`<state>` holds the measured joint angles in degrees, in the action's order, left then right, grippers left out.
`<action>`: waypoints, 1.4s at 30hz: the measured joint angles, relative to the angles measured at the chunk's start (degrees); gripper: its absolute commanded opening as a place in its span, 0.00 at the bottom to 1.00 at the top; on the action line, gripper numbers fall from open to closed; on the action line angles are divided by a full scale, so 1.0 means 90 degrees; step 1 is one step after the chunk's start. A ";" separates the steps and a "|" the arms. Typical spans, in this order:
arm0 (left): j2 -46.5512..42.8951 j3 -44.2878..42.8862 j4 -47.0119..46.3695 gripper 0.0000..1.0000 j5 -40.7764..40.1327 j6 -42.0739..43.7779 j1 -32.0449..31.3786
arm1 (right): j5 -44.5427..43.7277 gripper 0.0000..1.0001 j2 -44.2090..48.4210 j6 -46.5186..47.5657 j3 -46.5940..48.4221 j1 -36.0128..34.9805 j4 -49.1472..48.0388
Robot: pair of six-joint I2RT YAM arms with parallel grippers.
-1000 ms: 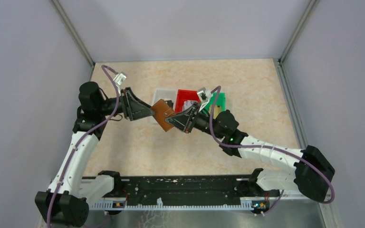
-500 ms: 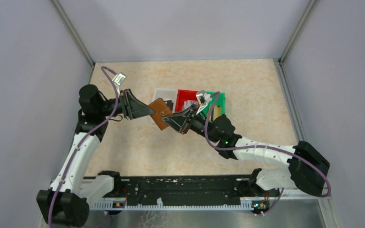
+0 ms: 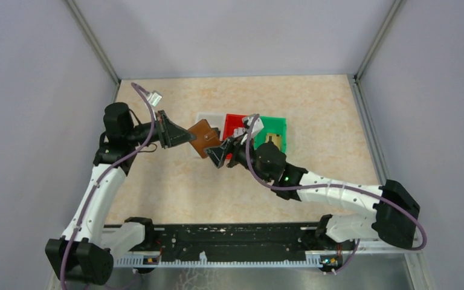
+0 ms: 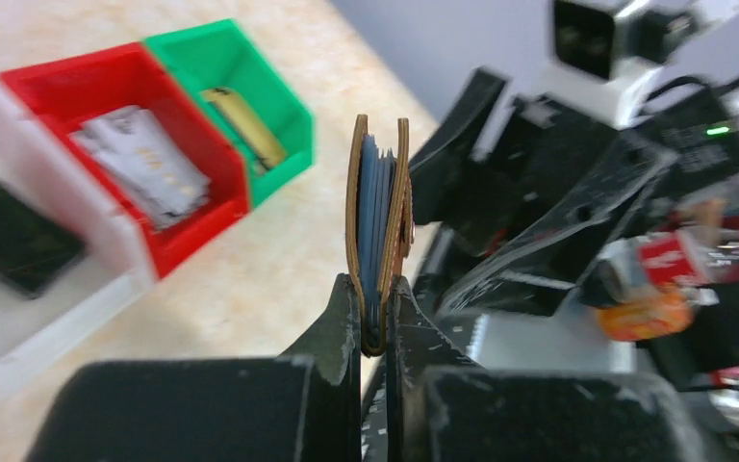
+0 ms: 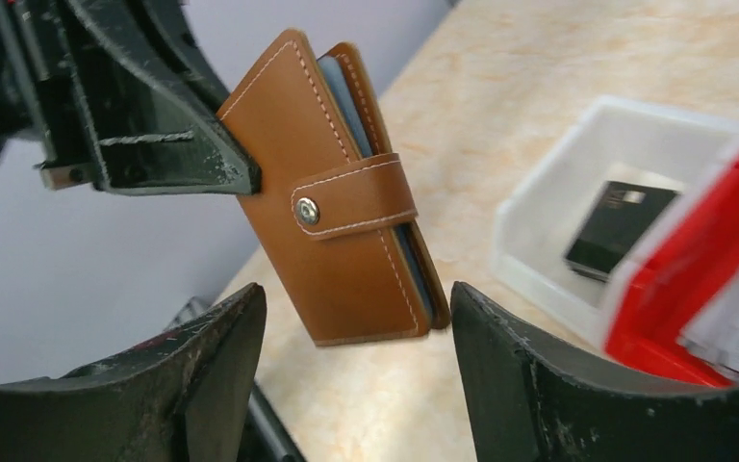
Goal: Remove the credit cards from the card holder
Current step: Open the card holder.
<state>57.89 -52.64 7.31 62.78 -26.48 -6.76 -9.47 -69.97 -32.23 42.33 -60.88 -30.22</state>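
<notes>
Jaws of left gripper (image 4: 373, 300) pinched tight on one edge of closed card holder (image 5: 332, 192), snap tab (image 5: 351, 204) fastened, holder raised clear of table (image 3: 314, 109). Jaws of right gripper (image 5: 356, 306) spread wide, holder's far end between them, untouched.

A robotics laboratory test cell. Plain lilac-grey panels (image 3: 229, 36) on metal corner posts (image 3: 95, 42) enclose a beige marbled tabletop (image 3: 326, 115). A left arm (image 3: 99, 190) and a right arm (image 3: 338, 194) are bolted to a black mounting rail (image 3: 235, 235) at its near edge.
</notes>
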 measured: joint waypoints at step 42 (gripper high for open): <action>-0.0491 0.0165 0.1552 0.00 -0.1321 0.3466 -0.0049 | -0.2186 0.33 -0.2217 -0.0588 0.3942 -0.0563 0.4937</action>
<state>53.47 -51.16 21.28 50.89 4.71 -7.20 -29.15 -89.93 -37.52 77.80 -65.95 14.22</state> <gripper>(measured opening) 0.057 0.357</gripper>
